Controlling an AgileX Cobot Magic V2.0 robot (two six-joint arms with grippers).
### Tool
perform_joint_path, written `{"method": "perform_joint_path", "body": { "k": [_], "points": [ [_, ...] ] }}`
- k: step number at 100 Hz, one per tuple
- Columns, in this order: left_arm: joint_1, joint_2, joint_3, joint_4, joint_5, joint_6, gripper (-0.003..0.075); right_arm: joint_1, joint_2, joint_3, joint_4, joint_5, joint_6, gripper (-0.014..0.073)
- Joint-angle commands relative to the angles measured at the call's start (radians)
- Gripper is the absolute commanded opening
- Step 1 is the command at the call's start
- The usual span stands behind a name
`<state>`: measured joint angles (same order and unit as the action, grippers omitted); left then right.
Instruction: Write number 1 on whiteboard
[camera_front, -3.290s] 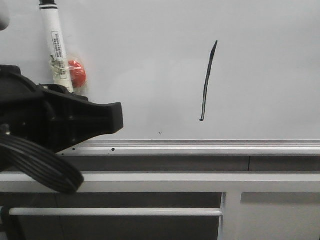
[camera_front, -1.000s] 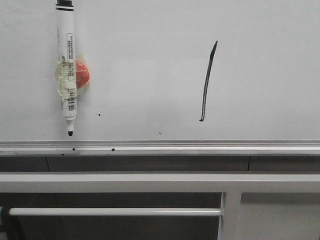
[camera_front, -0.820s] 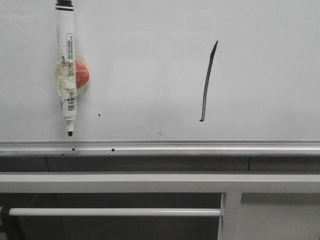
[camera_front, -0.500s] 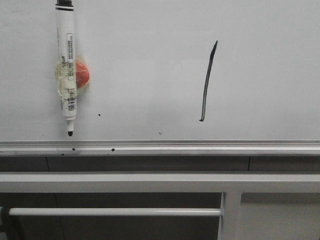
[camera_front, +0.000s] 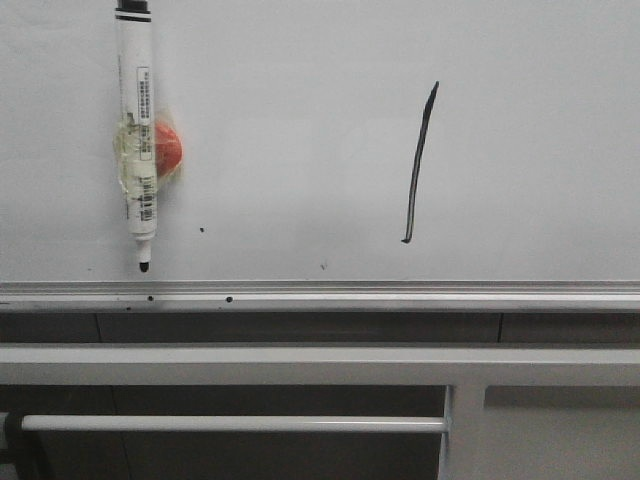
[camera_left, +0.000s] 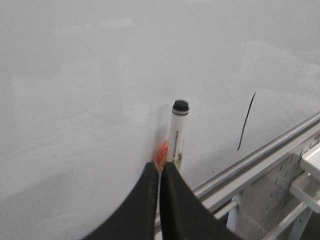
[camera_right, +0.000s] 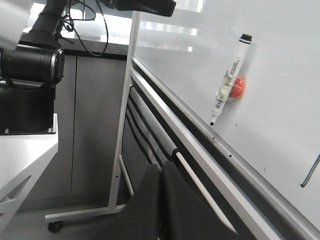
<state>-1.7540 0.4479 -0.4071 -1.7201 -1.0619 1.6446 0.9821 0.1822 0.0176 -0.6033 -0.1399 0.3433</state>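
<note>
The whiteboard (camera_front: 300, 120) fills the front view above its silver rail (camera_front: 320, 294). The number 1 (camera_front: 419, 165) is a thin black slanted stroke on it, also seen in the left wrist view (camera_left: 246, 122). A white marker (camera_front: 137, 140) hangs tip-down on the board by a red magnet (camera_front: 166, 148). Neither gripper shows in the front view. My left gripper (camera_left: 161, 167) is shut and empty, back from the marker (camera_left: 176, 135). My right gripper (camera_right: 160, 169) is shut and empty, low beside the board's stand.
Small black dots (camera_front: 201, 230) mark the board near the rail. White metal bars (camera_front: 230, 424) and a panel sit below the rail. The right wrist view shows the stand's upright (camera_right: 127, 95) and a black arm base (camera_right: 30, 65).
The left arm, which covered the marker's lower part 3.3 s ago, has left the front view. Over the last second only the picture shifted slightly.
</note>
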Motion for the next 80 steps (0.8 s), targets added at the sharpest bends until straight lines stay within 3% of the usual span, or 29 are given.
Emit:
{"method": "perform_joint_path", "body": {
  "k": [1, 25, 45, 59, 80],
  "points": [
    [0.152, 0.003, -0.022, 0.128, 0.224, -0.008, -0.002, -0.005, 0.016, 0.022, -0.001, -0.073, 0.0, -0.0064],
    [0.784, -0.045, -0.02, 0.132, 0.883, -0.008, -0.002, -0.005, 0.016, 0.022, -0.001, -0.073, 0.0, -0.0064],
    [1.261, -0.073, -0.02, 0.133, 1.232, -0.008, -0.002, -0.005, 0.016, 0.022, -0.001, -0.073, 0.0, -0.0064],
    [1.488, -0.073, -0.02, 0.124, 1.375, -0.008, -0.002, -0.005, 0.016, 0.022, -0.001, -0.073, 0.0, -0.0064],
    [1.682, -0.073, -0.02, 0.08, 1.57, -0.008, -0.002, -0.005, 0.016, 0.022, -0.001, -0.073, 0.0, -0.0064]
  ]
}}
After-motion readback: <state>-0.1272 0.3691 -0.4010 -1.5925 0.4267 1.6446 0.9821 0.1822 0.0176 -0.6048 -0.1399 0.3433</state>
